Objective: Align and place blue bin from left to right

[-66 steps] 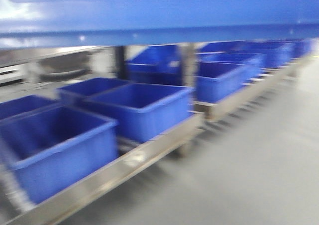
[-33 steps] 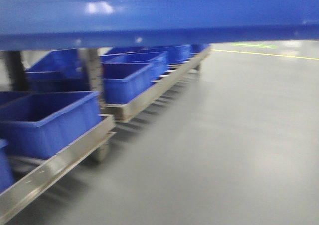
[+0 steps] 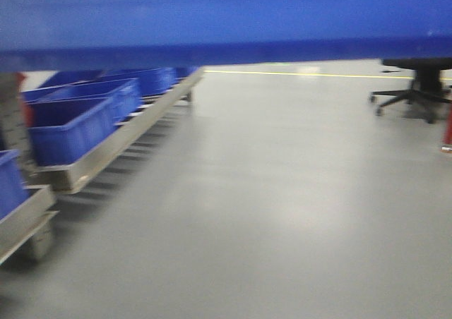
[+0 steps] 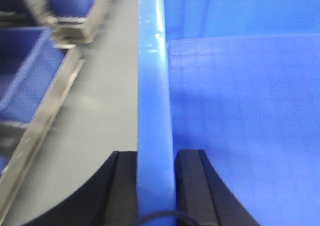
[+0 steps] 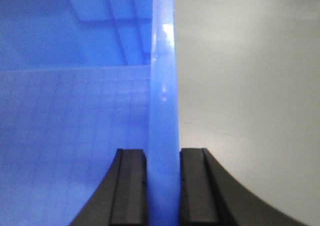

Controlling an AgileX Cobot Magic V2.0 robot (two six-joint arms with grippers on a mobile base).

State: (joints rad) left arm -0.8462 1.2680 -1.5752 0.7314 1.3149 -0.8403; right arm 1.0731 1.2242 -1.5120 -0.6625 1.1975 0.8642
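**Left wrist view.** The left gripper (image 4: 156, 161) was clamped on the thick rim of the blue bin (image 4: 152, 76). One black finger (image 4: 126, 186) pressed the outer face and the other the inner face, with no gap visible on either side. The bin's interior, with a faint grid pattern on its surface, lay to the right of the rim. Grey floor (image 4: 105, 86) lay to the left.

**Right wrist view.** The right gripper (image 5: 163, 156) was closed on the opposite rim in the same manner, both fingers tight against the plastic. Here the interior lay to the left and bare floor to the right. The bin was thus carried between the two arms, one gripper on each side wall.

**Front view.** The picture was blurred. The bin's glossy wall filled the whole top band of the frame, close to the camera and above the floor. Below it lay open floor. At the left stood a metal rack (image 3: 113, 149), running away from the camera, with a row of other blue bins (image 3: 67, 125) seated in it. Farther back, a yellow line (image 3: 282, 73) crossed the floor. At the far right stood the black wheeled base of a chair (image 3: 413, 93), well apart from the rack.
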